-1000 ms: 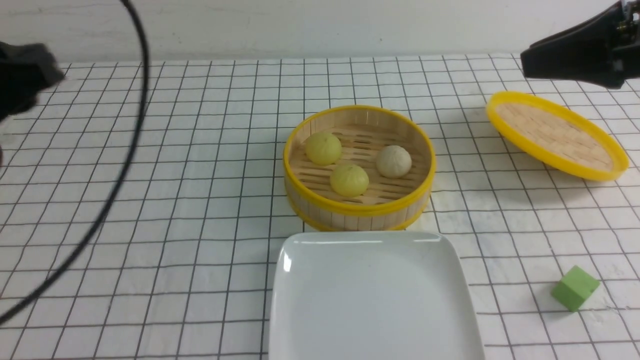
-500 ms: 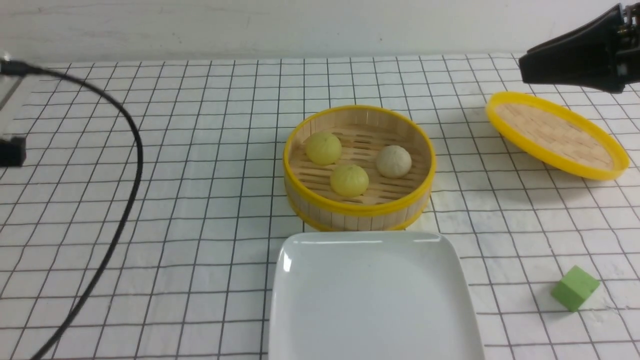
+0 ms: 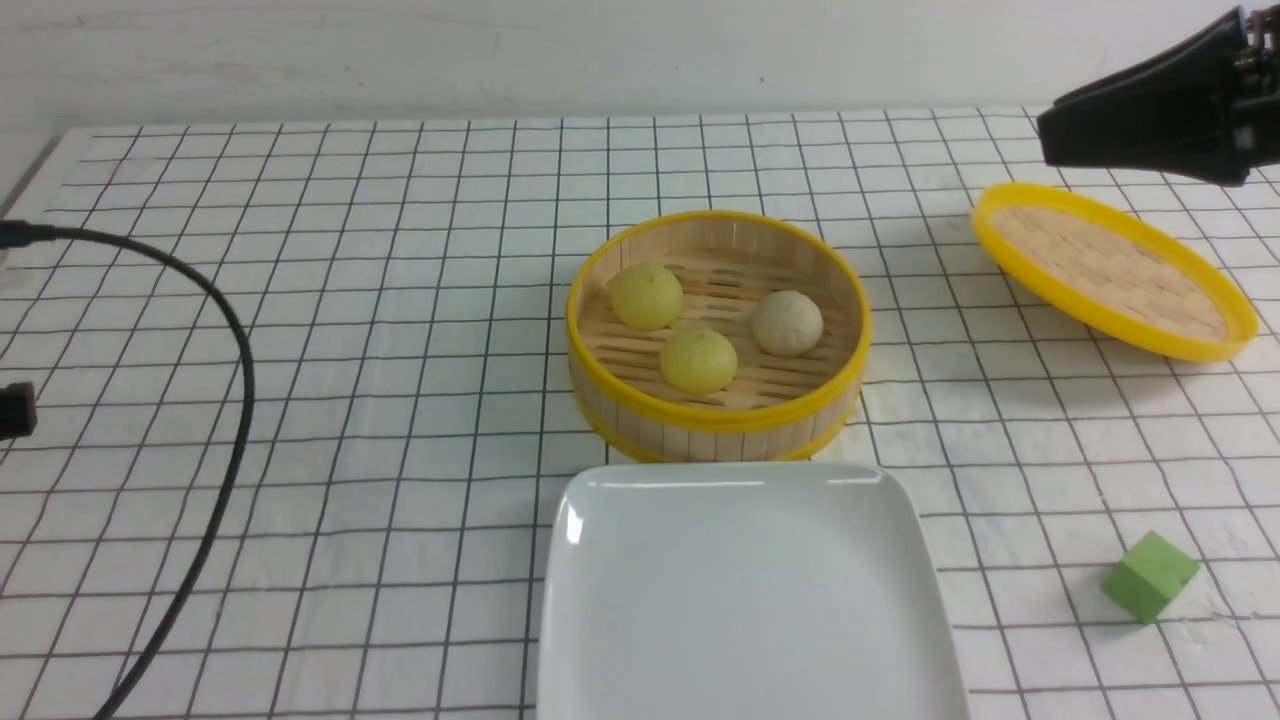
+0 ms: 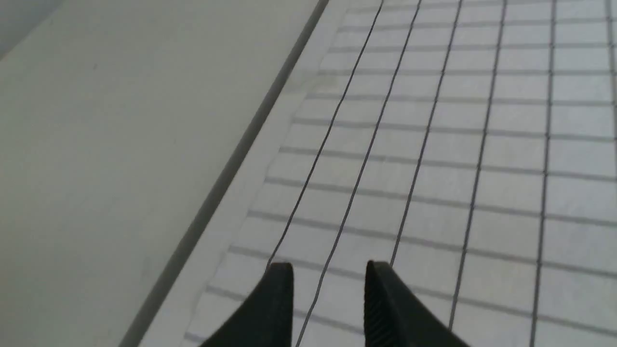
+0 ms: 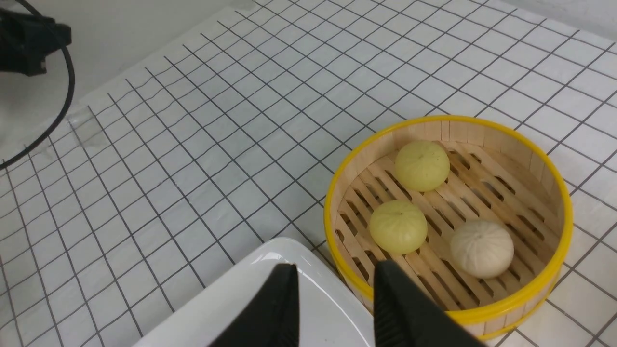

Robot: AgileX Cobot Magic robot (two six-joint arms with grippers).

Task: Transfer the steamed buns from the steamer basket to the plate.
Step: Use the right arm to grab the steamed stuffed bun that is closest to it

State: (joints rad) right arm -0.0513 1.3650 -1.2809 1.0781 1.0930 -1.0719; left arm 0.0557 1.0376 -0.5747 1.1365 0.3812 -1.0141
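Three steamed buns lie in the round bamboo steamer basket: two pale yellow ones and a beige-white one. The white square plate sits bare just in front of the basket. My right gripper hovers at the far right above the lid, well away from the basket. In the right wrist view it is open and holds nothing, looking down on the buns and the plate. My left gripper is open over bare cloth by the table's left edge.
A shallow yellow-rimmed woven lid lies tilted at the back right. A green cube sits at the front right. A black cable loops over the left of the checked cloth, beside a small black part at the left edge.
The left arm has drawn out past the front view's left edge, and its cable has dropped lower. The right gripper, buns, basket and plate have stayed put.
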